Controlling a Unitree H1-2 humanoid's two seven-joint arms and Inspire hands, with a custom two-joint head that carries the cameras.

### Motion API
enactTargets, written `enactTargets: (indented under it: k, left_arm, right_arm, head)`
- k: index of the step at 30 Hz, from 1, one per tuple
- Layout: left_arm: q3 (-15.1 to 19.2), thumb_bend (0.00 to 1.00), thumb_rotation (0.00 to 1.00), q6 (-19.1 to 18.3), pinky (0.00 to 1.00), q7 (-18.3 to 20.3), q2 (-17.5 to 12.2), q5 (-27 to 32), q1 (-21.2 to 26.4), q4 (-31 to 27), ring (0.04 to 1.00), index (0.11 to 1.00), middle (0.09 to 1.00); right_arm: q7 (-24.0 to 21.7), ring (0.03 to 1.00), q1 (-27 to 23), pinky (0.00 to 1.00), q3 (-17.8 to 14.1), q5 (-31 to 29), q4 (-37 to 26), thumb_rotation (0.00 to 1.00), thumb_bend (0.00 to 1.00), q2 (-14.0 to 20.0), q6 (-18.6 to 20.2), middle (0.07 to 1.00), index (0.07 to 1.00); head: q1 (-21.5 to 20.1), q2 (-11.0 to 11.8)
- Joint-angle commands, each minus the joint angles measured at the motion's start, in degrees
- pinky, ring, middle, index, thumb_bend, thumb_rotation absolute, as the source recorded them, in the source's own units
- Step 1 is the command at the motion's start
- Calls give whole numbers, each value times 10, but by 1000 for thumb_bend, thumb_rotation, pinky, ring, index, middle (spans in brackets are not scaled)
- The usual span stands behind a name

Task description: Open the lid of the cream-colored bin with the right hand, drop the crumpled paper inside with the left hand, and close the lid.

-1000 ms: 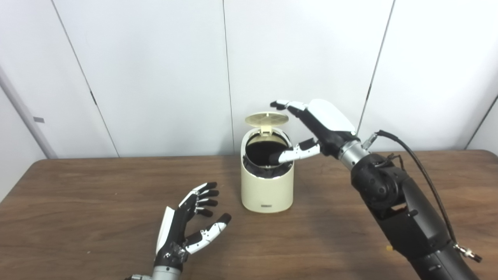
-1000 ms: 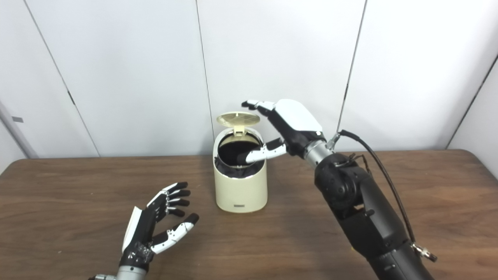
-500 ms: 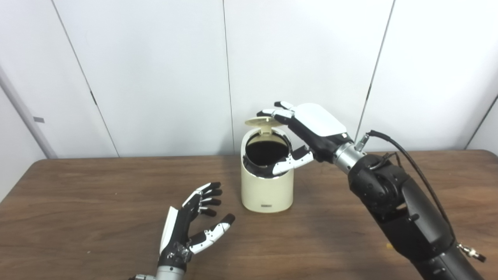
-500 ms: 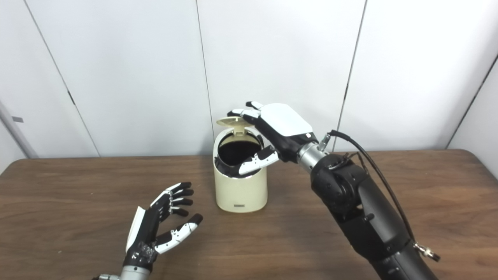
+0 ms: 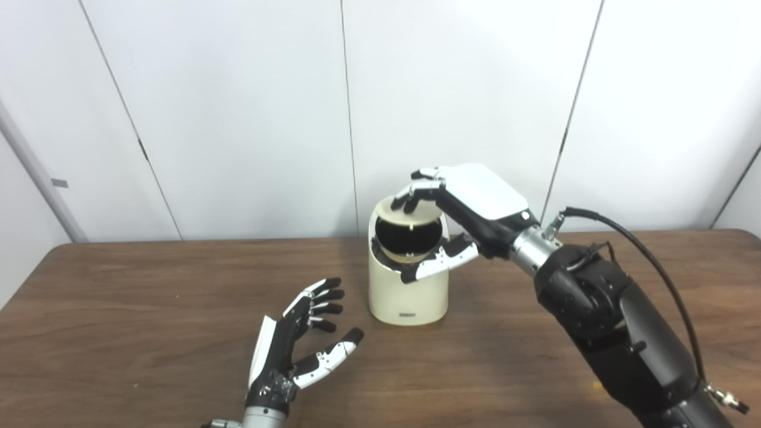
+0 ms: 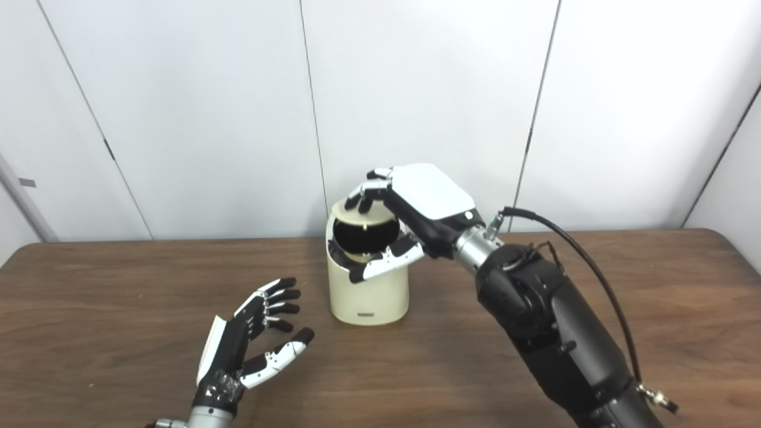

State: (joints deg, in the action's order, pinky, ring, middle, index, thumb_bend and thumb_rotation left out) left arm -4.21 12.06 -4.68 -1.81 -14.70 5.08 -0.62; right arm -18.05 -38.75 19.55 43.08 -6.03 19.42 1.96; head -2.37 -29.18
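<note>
- The right robot hand (image 5: pixel 469 208) arches over the cream bin (image 5: pixel 408 285), its fingertips (image 5: pixel 410 199) pressing on the lid (image 5: pixel 399 205), which is tilted partway down over the dark opening. The thumb reaches across the near right of the rim. It clamps nothing — the fingers are curled against the lid, not around it.
- The left robot hand (image 5: pixel 297 348) waits near the front left of the counter (image 5: pixel 148 309), palm facing the bin, fingers spread apart and empty.
- No crumpled paper shows anywhere on the counter or in either hand; I judge it is already inside the bin (the interior is too dark to confirm).
- Risks in closing, as I judge them:
  - The thumb lies at the rim, right where the lid will seat — if it is not drawn clear, the lid may pinch on it and stay ajar.
  - The push lands on the lid's far side, near the hinge; a hard or off-centre press could tip the light bin toward the near side or slide it across the counter, since nothing braces it.
  - If the fingers slip off the smooth lid, it may spring up again.
  - A lid pressed down only partly may look shut yet not latch.
</note>
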Motion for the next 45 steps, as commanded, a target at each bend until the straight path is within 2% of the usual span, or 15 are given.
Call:
enactTargets:
  k: [1,8,17,20,24,31,36,45]
  left_arm:
    - [2,653,267,10,582,-3,2,3,17,-18,701,817,767]
    - [3,645,270,10,594,-2,0,-2,17,-20,697,808,759]
    - [4,654,263,7,584,-1,1,-4,16,-22,693,804,758]
    - [4,650,256,5,585,1,0,-3,16,-24,697,808,763]
    - [4,653,255,2,580,0,1,-4,15,-28,698,807,763]
    - [1,664,281,-3,584,0,5,-8,12,-35,695,807,758]
    - [-1,665,269,-8,578,1,10,-3,9,-38,700,812,762]
    - [0,668,253,-11,571,1,15,1,8,-40,701,812,762]
  right_arm:
    - [14,876,-22,943,-15,4,-16,539,738,9,-12,649,676]
    - [20,860,-15,950,-24,5,-1,495,747,8,-17,644,665]
    - [28,862,-14,929,-25,9,28,526,740,7,-23,661,680]
    - [32,853,-12,921,-24,9,35,504,739,6,-30,653,677]
    - [37,841,-11,903,-17,14,43,533,742,9,-49,644,672]
    - [26,841,-1,903,-10,18,38,566,752,7,-51,637,667]
    - [21,838,5,889,-1,15,29,544,761,11,-67,623,658]
    - [23,842,16,931,16,30,18,545,760,26,-95,614,631]
  head:
    - [0,0]
    - [-1,-2]
    - [4,-8]
    - [4,-9]
    - [7,-13]
    - [10,-21]
    - [13,-27]
    - [13,-34]
